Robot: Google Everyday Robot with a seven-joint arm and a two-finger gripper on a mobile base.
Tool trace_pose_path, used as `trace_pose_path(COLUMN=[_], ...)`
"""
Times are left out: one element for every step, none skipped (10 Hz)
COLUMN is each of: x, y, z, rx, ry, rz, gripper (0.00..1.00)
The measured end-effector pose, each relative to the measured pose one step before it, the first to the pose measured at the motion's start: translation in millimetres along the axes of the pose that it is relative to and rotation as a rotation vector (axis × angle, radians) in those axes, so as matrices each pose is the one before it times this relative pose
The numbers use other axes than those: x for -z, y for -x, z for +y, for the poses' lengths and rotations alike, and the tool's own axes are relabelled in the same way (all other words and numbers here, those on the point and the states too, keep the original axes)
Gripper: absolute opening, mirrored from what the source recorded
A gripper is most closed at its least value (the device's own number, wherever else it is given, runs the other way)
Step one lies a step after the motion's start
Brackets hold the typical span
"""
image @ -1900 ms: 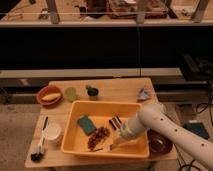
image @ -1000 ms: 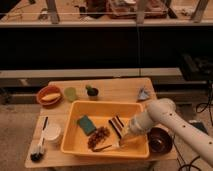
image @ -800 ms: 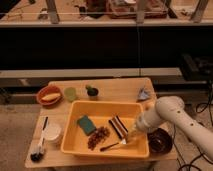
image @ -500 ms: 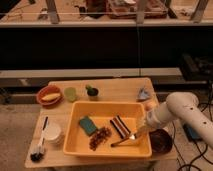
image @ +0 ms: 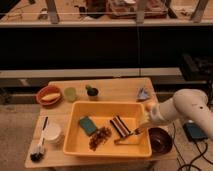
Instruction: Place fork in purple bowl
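The fork [image: 126, 137] is a slim pale utensil, tilted down to the left over the right part of the yellow tub [image: 80, 146]. My gripper [image: 141, 128] is shut on its upper right end, just inside the tub's right wall. The purple bowl [image: 161, 140] is small, dark and glossy. It stands on the table just right of the tub, below and to the right of my gripper. My white arm reaches in from the right.
The tub holds a green sponge [image: 87, 125], a striped item [image: 120, 125] and a brown clump [image: 100, 138]. An orange bowl [image: 49, 95], green cup [image: 70, 93], dark cup [image: 92, 92] and grey object [image: 143, 93] stand behind it. A white cup [image: 51, 132] and brush [image: 37, 148] lie at the left.
My gripper has lifted the fork from the tub's middle and carried it right, toward the tub's right wall and the purple bowl. The arm has swung right.
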Motion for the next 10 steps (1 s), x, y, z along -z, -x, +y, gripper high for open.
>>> trace_pose_path(x=[9.26, 6.88, 10.47, 9.83, 6.31, 3.03, 1.07, -1.73, -5.68, -6.12], y=[-3.89, -3.14, -4.51, -4.67, -3.72, -2.53, -2.53, -1.89, -2.3, -1.84], z=[3.71, 5.29, 6.67, 3.9, 3.88, 3.85, 8.4, 6.21, 9.42, 8.65], rx=[-0.00073, -0.00191, -0.00434, -0.00141, -0.00413, -0.00539, -0.01275, -0.01079, -0.01649, -0.01449], ry=[-0.00175, -0.00029, -0.00018, 0.00317, 0.00569, 0.00375, 0.00375, 0.00006, -0.00075, -0.00056], rz=[0.0041, 0.00048, 0.00159, -0.00231, -0.00651, -0.00641, -0.01869, -0.01002, -0.01433, -0.01365], gripper=[0.0, 0.0, 0.0, 0.0, 0.0, 0.0, 0.0, 0.0, 0.0, 0.0])
